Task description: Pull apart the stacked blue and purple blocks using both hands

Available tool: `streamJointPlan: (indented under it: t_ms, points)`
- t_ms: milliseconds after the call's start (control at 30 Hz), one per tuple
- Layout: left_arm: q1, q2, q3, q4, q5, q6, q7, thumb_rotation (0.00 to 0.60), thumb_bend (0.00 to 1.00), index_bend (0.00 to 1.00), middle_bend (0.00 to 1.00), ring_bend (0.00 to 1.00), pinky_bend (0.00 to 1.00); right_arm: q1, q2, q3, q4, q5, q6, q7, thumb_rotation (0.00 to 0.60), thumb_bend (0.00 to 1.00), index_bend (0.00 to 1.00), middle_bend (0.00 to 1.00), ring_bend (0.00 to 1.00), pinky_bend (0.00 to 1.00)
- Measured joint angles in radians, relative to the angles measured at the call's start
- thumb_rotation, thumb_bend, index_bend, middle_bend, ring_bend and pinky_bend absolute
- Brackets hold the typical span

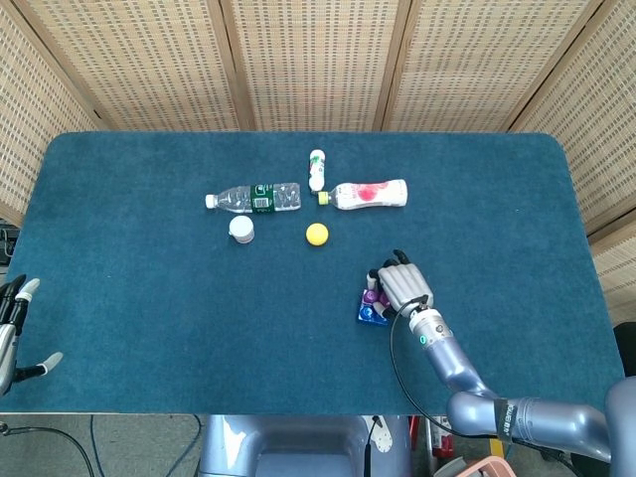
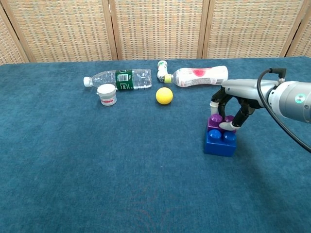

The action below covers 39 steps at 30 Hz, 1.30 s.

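The purple block sits on the back half of the larger blue block on the blue cloth, right of centre. My right hand reaches down over the stack, and its thumb and a finger pinch the purple block from either side. In the head view this hand covers most of the purple block; the blue block shows at its left. My left hand hangs at the table's left front edge, far from the stack, fingers apart and holding nothing.
Behind the stack lie a yellow ball, a white jar, a clear water bottle, a white bottle with a red label and a small white bottle. The table's front edge runs close to my left hand.
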<state>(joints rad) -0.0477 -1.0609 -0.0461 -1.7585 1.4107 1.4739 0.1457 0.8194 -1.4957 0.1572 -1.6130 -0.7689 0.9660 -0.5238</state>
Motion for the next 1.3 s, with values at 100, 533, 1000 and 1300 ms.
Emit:
streamJointPlan:
  t_ms: [100, 533, 1000, 1300]
  points:
    - [-0.002, -0.001, -0.001, 0.001, -0.003, -0.003, 0.000, 0.600, 0.00, 0.00, 0.00, 0.00, 0.00, -0.011, -0.003, 0.007, 0.002, -0.051, 0.024, 0.035, 0.600, 0.43, 0.62, 0.65, 0.24, 0.00]
    - [-0.064, 0.064, 0.005, -0.004, 0.039, -0.129, -0.221, 0.600, 0.00, 0.00, 0.00, 0.00, 0.00, -0.053, -0.027, 0.095, 0.043, -0.288, 0.068, 0.442, 0.600, 0.43, 0.62, 0.65, 0.24, 0.00]
    - [-0.272, 0.160, -0.090, -0.026, 0.082, -0.316, -0.577, 0.600, 0.00, 0.00, 0.00, 0.00, 0.00, 0.041, -0.208, 0.299, 0.194, -0.242, -0.051, 0.830, 0.600, 0.43, 0.62, 0.65, 0.24, 0.00]
    - [-0.392, 0.176, -0.145, -0.090, -0.036, -0.495, -0.579, 0.600, 0.00, 0.00, 0.00, 0.00, 0.00, 0.084, -0.322, 0.399, 0.221, -0.105, -0.060, 0.908, 0.600, 0.43, 0.62, 0.65, 0.24, 0.00]
